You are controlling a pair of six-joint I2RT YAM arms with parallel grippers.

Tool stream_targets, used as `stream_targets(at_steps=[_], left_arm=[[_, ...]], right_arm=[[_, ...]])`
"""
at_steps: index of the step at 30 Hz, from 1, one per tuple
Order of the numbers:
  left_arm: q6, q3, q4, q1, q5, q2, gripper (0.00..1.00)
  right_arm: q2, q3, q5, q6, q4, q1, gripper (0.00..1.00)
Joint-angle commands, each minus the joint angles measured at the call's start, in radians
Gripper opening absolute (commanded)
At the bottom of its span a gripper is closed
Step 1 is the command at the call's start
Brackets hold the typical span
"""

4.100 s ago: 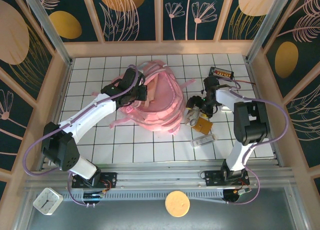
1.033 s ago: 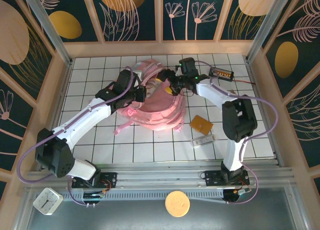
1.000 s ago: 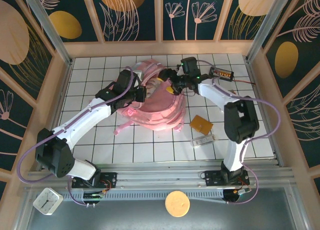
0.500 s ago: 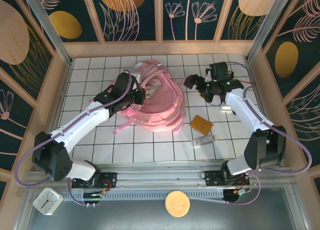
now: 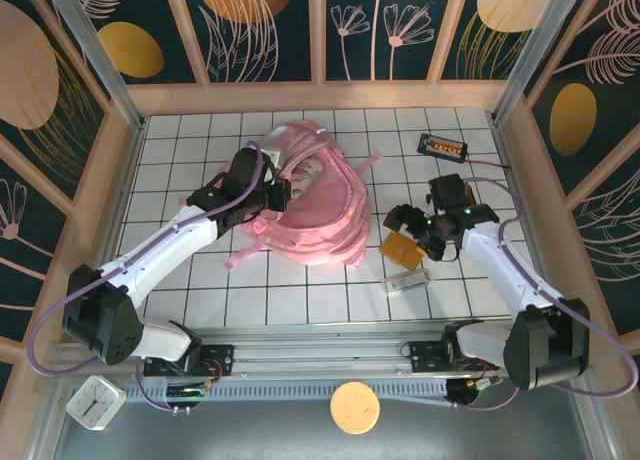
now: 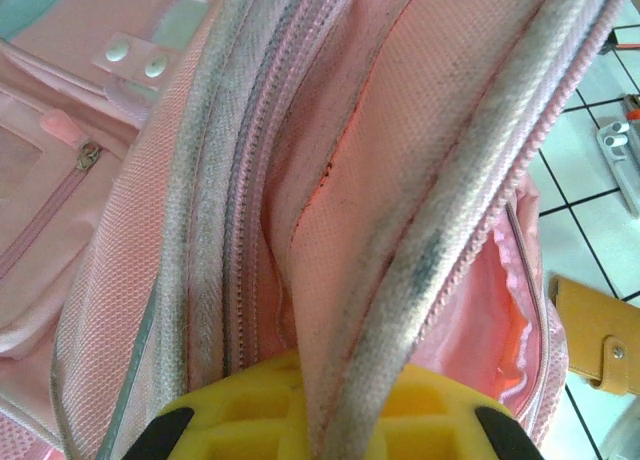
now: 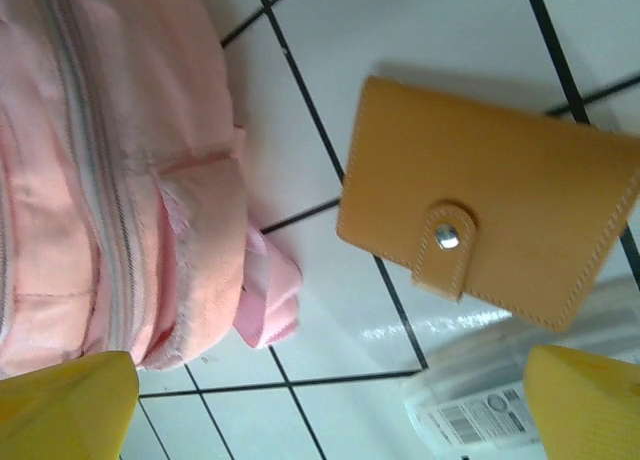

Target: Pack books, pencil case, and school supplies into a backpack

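The pink backpack (image 5: 325, 210) lies on the tiled table with its mouth open toward the far side. My left gripper (image 5: 274, 192) is shut on the backpack's zipper rim (image 6: 400, 280), and that rim runs between the yellow fingers (image 6: 240, 410). My right gripper (image 5: 408, 226) hangs open and empty just above the orange-brown book (image 5: 403, 248), which lies flat with its snap tab (image 7: 448, 242) up. A whitish block (image 5: 408, 279) of school supplies, barcode label showing (image 7: 485, 412), lies beside that book. The pencil case is hidden.
A black gadget with orange digits (image 5: 443, 145) and a red wire sits at the far right. A pink strap (image 7: 265, 290) of the backpack trails toward the book. Wooden walls ring the table.
My right gripper has pulled back from the backpack's mouth to the near right, opened wide, and now hangs over the orange-brown book. The left gripper keeps its hold on the rim.
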Motion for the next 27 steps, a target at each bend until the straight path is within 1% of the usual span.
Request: stream_targets(at_steps=[1,4,7,11,12,16,17,19,20,21,22,23,24,26,27], left_arm=[[-0.012,-0.001,0.119,0.001,0.046,-0.028,0.0],[-0.035,-0.021,0.131,0.001,0.064,-0.023,0.01],[-0.061,-0.051,0.158,0.001,0.101,-0.02,0.0],[-0.088,-0.071,0.178,0.001,0.111,-0.021,0.0],[-0.09,-0.069,0.178,0.001,0.117,-0.016,0.03],[-0.103,-0.056,0.153,0.001,0.104,-0.006,0.31],[-0.107,-0.057,0.156,0.001,0.102,-0.009,0.35],[-0.123,-0.059,0.157,0.001,0.094,-0.027,0.47],[-0.131,-0.059,0.154,0.001,0.089,-0.04,0.55],[-0.142,-0.058,0.147,0.001,0.082,-0.054,0.66],[-0.155,-0.058,0.134,0.002,0.07,-0.073,0.74],[-0.167,-0.059,0.119,0.001,0.06,-0.092,0.76],[-0.185,-0.064,0.1,0.003,0.042,-0.117,0.81],[-0.241,-0.086,0.053,0.009,-0.004,-0.173,0.87],[-0.283,-0.103,0.019,0.018,-0.023,-0.199,0.87]], right_arm=[[-0.073,-0.043,-0.007,0.094,0.027,-0.005,0.99],[-0.092,-0.075,-0.061,0.118,0.07,-0.004,0.99],[-0.079,-0.083,-0.096,0.126,0.093,-0.004,0.99],[-0.045,-0.065,-0.09,0.125,0.068,0.0,0.99],[-0.037,-0.061,-0.084,0.124,0.06,0.002,0.99],[-0.027,-0.059,-0.092,0.144,0.078,0.013,0.99],[-0.026,-0.055,-0.091,0.148,0.082,0.018,0.99],[-0.02,-0.041,-0.082,0.155,0.084,0.037,0.99],[-0.016,-0.032,-0.075,0.157,0.082,0.048,0.99],[-0.009,-0.02,-0.064,0.157,0.082,0.065,0.99],[-0.001,-0.008,-0.056,0.157,0.082,0.082,0.99],[0.007,0.004,-0.05,0.157,0.082,0.098,0.99],[0.019,0.018,-0.043,0.159,0.082,0.114,0.99],[0.04,0.046,-0.033,0.163,0.091,0.148,0.99],[0.053,0.061,-0.032,0.166,0.103,0.166,0.99]])
